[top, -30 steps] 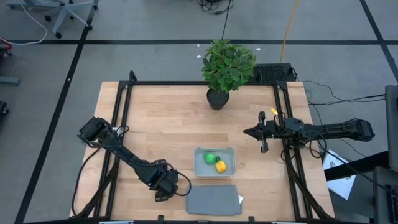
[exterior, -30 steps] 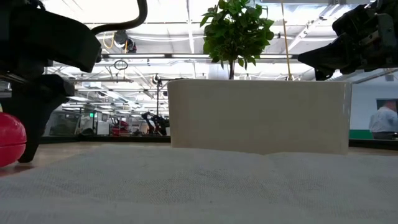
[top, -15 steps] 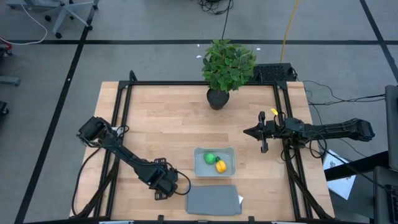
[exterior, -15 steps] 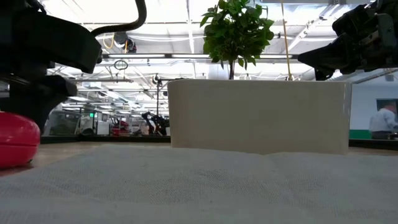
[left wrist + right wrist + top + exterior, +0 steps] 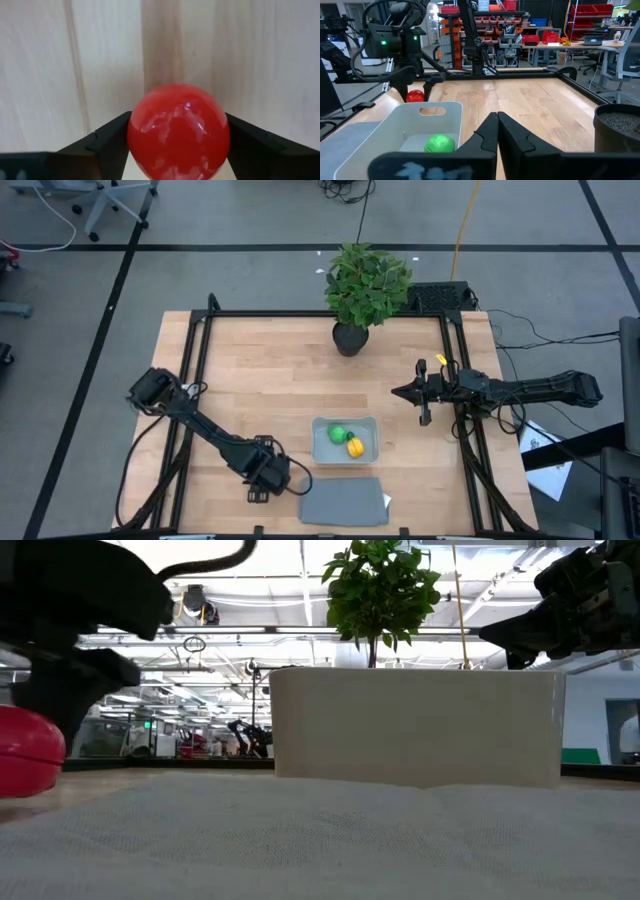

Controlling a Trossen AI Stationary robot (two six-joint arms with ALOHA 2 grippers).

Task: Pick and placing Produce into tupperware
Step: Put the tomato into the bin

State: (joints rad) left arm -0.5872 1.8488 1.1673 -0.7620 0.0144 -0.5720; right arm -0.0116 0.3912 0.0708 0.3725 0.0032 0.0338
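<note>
— How far along?
— The round green toy fruit [image 5: 338,434] and the yellow one with a green tip [image 5: 354,447] lie in the shallow translucent grey-blue plastic tub [image 5: 321,452].
— And the rest?
— The left gripper [image 5: 178,150] pinches the round red toy fruit [image 5: 178,131] just beside the tub (right gripper [image 5: 497,119] pressed together, idle).

Wood table [image 5: 270,380]: tupperware [image 5: 322,448], grey cloth, potted plant [image 5: 366,288]

Even overhead light, soft shadows; glare spots on the red ball [image 5: 178,131] (low view's foreground is blurred).
</note>
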